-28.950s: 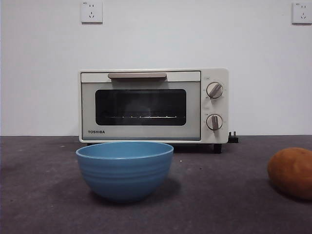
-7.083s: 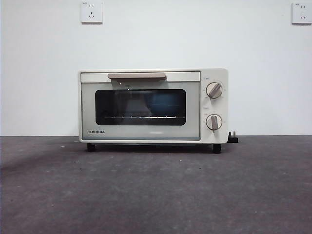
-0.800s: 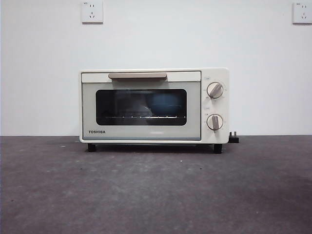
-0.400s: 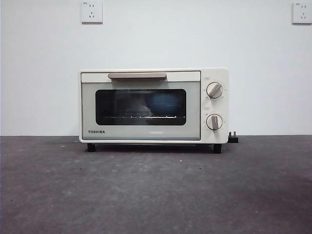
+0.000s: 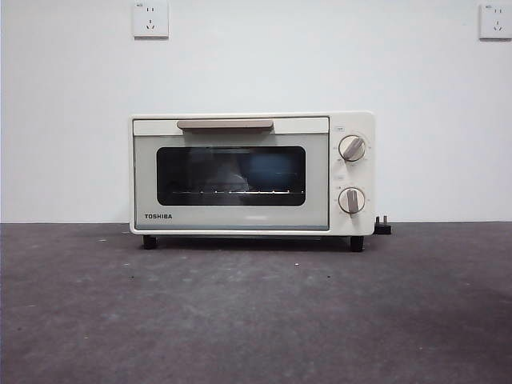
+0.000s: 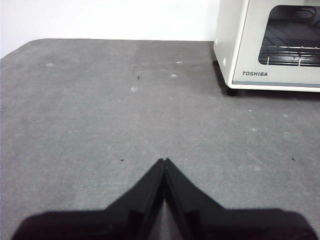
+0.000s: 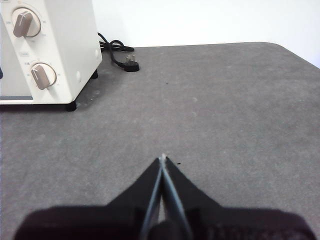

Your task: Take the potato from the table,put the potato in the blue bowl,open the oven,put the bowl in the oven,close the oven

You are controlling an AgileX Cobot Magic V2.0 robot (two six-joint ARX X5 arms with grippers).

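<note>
**Oven shut, bowl inside, both arms idle**

The left gripper, jaws pressed together and holding nothing, hangs over the bare grey bench off the oven's left corner. At centre, the cream oven stands with its door closed; a blue shape behind the dark glass appears to be the blue bowl, the potato presumably in it but not visible. The right gripper, likewise closed and empty, waits beyond the knobs. The door looks stiff and hinged, best taken by its bar handle. Half a minute earlier, bowl and potato sat on the bench; in the last second nothing has shifted.
</note>
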